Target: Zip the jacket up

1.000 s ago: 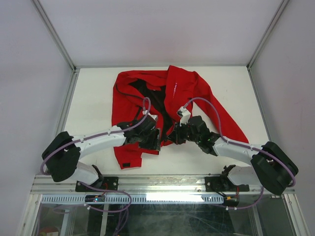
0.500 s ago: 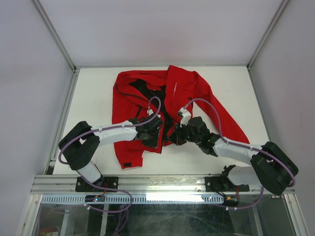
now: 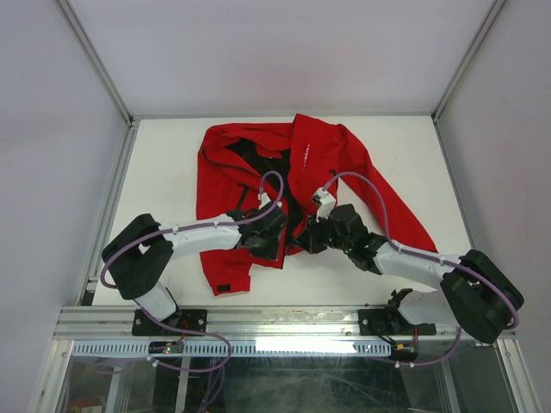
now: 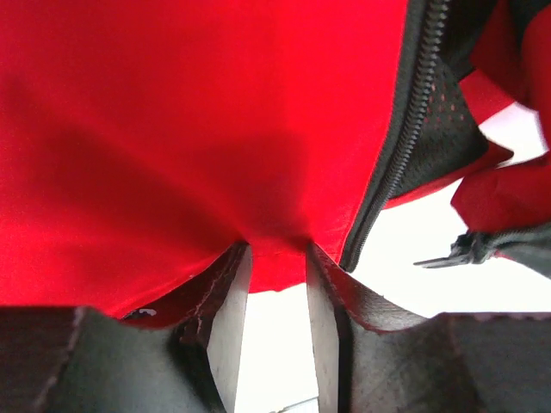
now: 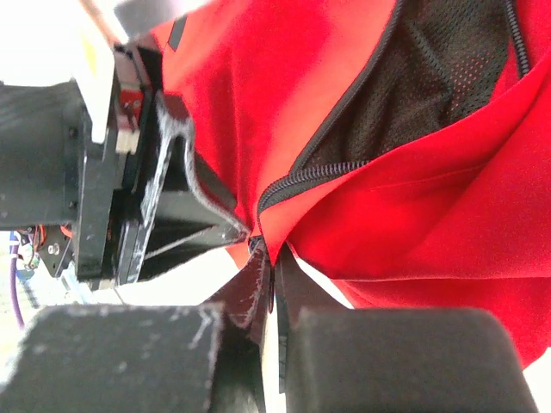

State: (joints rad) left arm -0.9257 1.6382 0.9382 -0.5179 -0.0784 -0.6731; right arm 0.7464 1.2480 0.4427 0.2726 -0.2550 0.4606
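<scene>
Two grippers are working close together on the bottom hem of the jacket, which lies spread on the table ahead of both arms with its front open.

Left gripper: the jaws are narrowed to a small gap, with the red hem lying loose just beyond the fingertips. Bare table shows through the gap below the hem. Just to the right of its tips, one row of the zipper runs away from the tool along the front edge, with black mesh lining beyond it. Further right, a dark zipper end pokes out of the other panel; whether it is the slider cannot be told.

Right gripper: the jaws are almost fully closed on the bottom corner of a front panel, right where its zipper row ends. The left gripper sits just to its left, and the open lining lies ahead.

Likely step: bringing the two zipper ends together so they can be seated.

Risks:
- The left gripper is not yet holding the thin hem, so a poor grip could slip free or bunch the fabric.
- The two tools are nearly touching, so a small sideways move could knock them together.
- If the ends meet at an angle or lining gets trapped, the zipper would not start.
</scene>
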